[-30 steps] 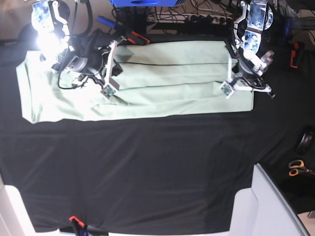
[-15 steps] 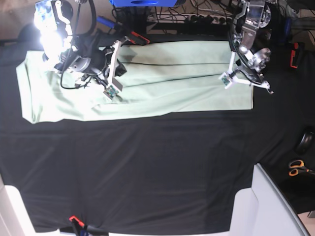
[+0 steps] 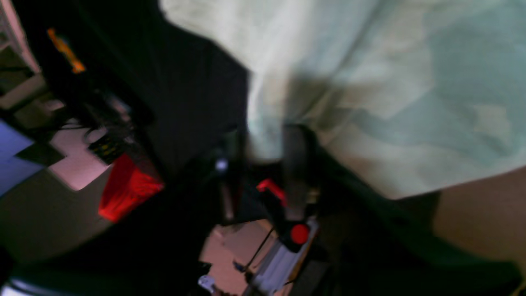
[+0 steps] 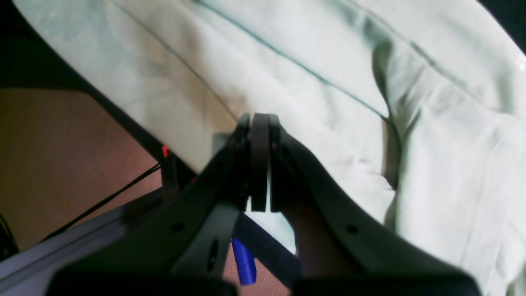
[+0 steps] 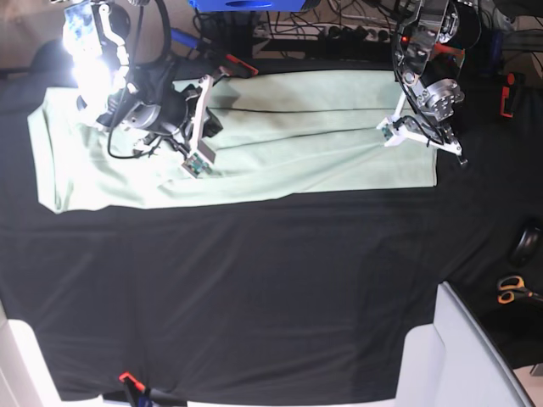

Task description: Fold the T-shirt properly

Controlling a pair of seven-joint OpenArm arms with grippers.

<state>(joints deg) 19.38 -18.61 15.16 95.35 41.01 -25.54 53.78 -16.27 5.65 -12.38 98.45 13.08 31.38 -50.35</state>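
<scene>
The pale green T-shirt (image 5: 297, 144) lies as a long folded band across the back of the black-covered table (image 5: 254, 288). My left gripper (image 5: 431, 142) is at the shirt's right end. In the blurred left wrist view its fingers (image 3: 296, 164) stand apart, with the T-shirt's edge (image 3: 265, 139) between them. My right gripper (image 5: 182, 119) hangs over the shirt's left part. In the right wrist view the gripper (image 4: 259, 123) is shut just above the T-shirt (image 4: 328, 49). I see no cloth pinched in it.
Orange-handled scissors (image 5: 509, 290) and a dark round object (image 5: 528, 246) lie off the table's right side. A grey-white panel (image 5: 458, 356) juts in at the front right. Lamp glare (image 5: 89, 68) washes out the back left. Cables and a blue box (image 5: 246, 4) line the back.
The left arm has drawn back toward the far edge and its jaws have parted. The right arm has shifted slightly right over the shirt, still shut.
</scene>
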